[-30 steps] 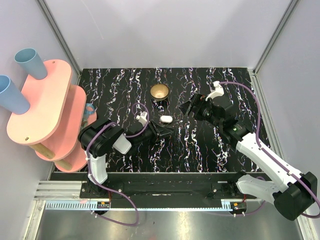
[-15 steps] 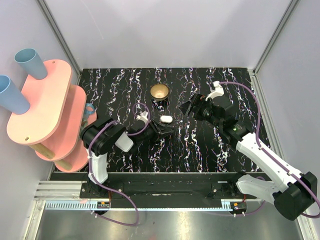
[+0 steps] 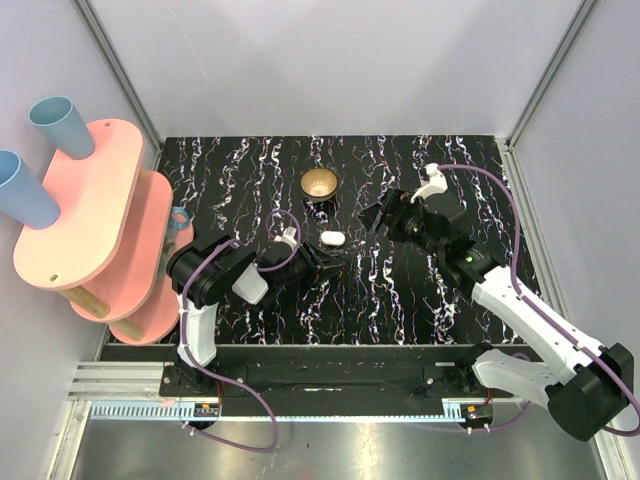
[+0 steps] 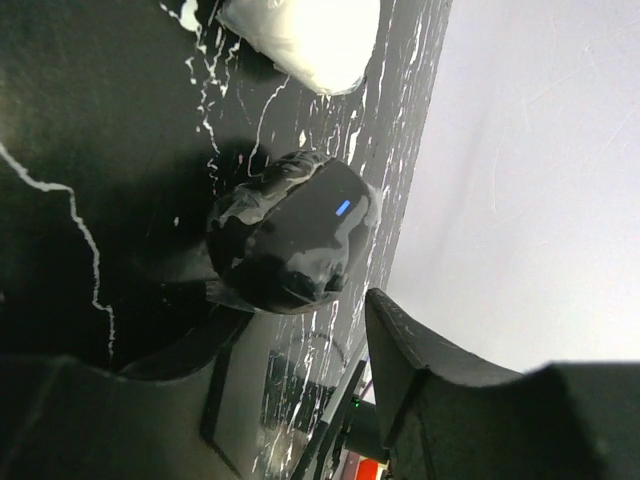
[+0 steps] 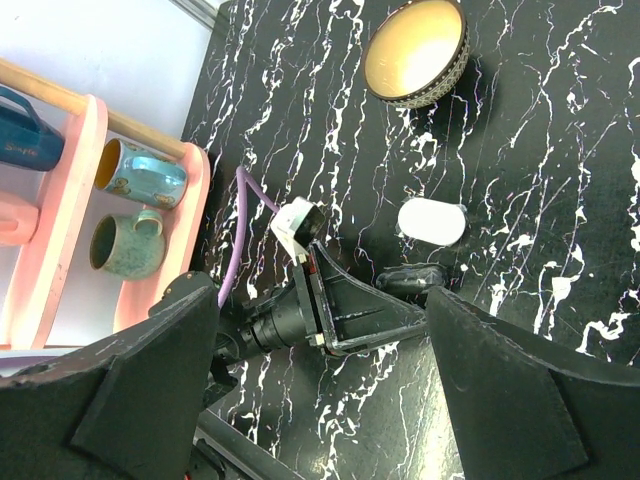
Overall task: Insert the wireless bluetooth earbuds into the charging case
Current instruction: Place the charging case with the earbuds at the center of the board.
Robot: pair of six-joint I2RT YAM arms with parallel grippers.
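The charging case point(image 3: 332, 238) is a white oval pod lying shut on the black marbled table; it also shows as the case point(image 5: 431, 221) and the case point(image 4: 300, 38). I cannot make out the earbuds in any view. A black rounded object point(image 4: 290, 235) with a small blue light lies on the table near the case, seen too as the black object point(image 5: 412, 280). My left gripper point(image 3: 333, 262) lies low on its side with its tips at this object, jaws slightly parted and nothing between them. My right gripper point(image 3: 380, 214) hovers open to the case's right.
A brass bowl point(image 3: 319, 184) stands behind the case. A pink three-tier shelf point(image 3: 90, 215) with blue cups point(image 3: 55, 125) and mugs point(image 5: 140, 172) fills the left side. Grey walls close in the table at the back and on both sides.
The left gripper's jaws have parted a little, and its arm has edged slightly to the right. The right arm and the case have not moved.
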